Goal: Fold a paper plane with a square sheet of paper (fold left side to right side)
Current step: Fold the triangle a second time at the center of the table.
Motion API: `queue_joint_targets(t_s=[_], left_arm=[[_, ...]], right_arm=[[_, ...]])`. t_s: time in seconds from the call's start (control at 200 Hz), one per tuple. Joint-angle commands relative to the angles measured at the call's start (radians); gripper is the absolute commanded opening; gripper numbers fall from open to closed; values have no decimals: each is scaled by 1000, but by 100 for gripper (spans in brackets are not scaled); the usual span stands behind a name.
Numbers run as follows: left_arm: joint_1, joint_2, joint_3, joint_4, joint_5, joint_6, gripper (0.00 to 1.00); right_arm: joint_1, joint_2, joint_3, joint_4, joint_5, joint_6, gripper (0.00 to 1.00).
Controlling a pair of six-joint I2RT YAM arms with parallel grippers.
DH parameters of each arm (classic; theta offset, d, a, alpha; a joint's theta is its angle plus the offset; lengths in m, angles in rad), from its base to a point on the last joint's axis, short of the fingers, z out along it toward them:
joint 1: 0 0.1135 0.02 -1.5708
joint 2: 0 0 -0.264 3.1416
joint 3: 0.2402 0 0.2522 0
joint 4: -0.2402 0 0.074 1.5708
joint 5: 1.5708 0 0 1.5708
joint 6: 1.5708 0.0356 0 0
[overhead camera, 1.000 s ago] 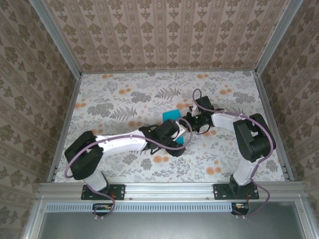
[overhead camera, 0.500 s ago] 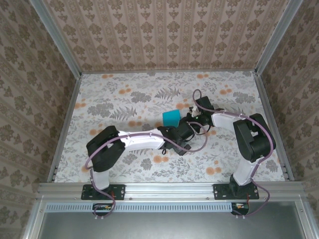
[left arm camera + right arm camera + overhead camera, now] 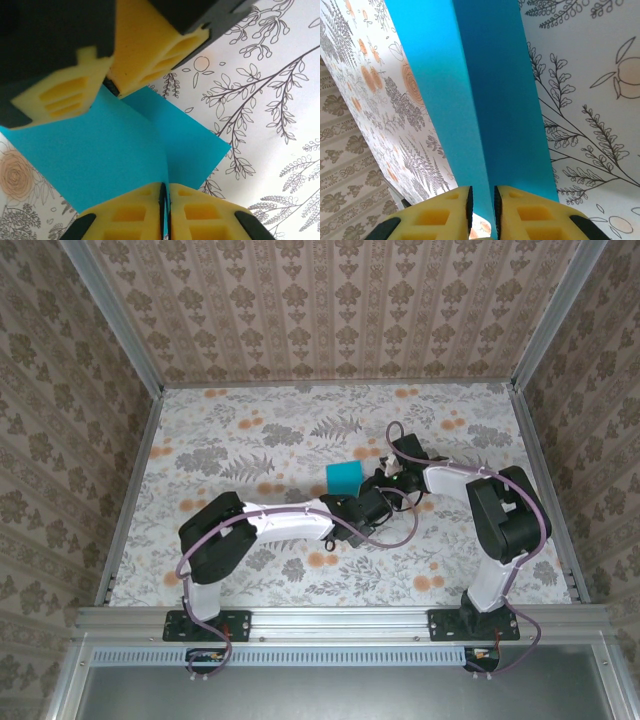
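Patterned wallpaper walls (image 3: 330,310) on three sides, with a floral-print counter (image 3: 250,430) inside an aluminium frame (image 3: 130,490). The square sheet of paper (image 3: 343,477), plain turquoise, is near the counter's middle. It is doubled along a raised ridge, and its two halves slope away from that line. The left end effector (image 3: 165,205) is pinched tight on one end of the ridge, its yellow pads (image 3: 135,212) pressed together with only the paper's edge between them. The right end effector (image 3: 482,202) nips the ridge close beside it, jaws narrow, paper in the gap. My reading: gripping the ridge keeps the halves aligned and the crease straight while the left-to-right fold is set. There is no dart shape yet, so the task looks early. No brand, label or writing is readable on paper, pads or counter.
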Motion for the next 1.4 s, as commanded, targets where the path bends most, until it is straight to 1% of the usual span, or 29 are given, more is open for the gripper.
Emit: queue_joint_targets(t_s=[0.0,0.125,0.26,0.34,0.43,0.49,0.57,0.61,0.745,0.84,0.94,1.0,1.145,1.395], left_arm=[[5,-60,-17,2,16,-16,0],[24,-87,-38,17,50,-31,0],[43,-123,-61,37,112,-48,0],[63,-150,-83,58,168,-67,0],[97,-185,-117,101,259,-96,0],[126,-204,-142,129,321,-126,0],[167,-227,-182,177,399,-170,0],[188,-237,-201,202,441,-192,0],[265,-266,-279,315,593,-280,0],[309,-271,-330,408,686,-343,0],[340,-265,-352,451,740,-375,0],[350,-259,-359,459,758,-383,0],[372,-250,-361,448,777,-394,0],[397,-237,-351,410,794,-394,0]], right_arm=[[2,8,31,-38,7,-21,22],[3,6,38,-37,4,-22,22],[-3,-40,32,2,32,-15,27],[-16,-96,16,34,64,-12,37],[-35,-162,-2,31,111,-22,48],[-48,-198,-24,23,132,-30,52],[-63,-234,-61,23,144,-39,54],[-65,-253,-83,26,148,-43,52],[-49,-292,-156,31,148,-61,31],[0,-296,-194,36,161,-67,20],[48,-285,-229,60,176,-41,11],[72,-273,-252,92,190,-20,9],[114,-217,-245,119,202,-8,8],[143,-140,-193,81,225,-27,8]])
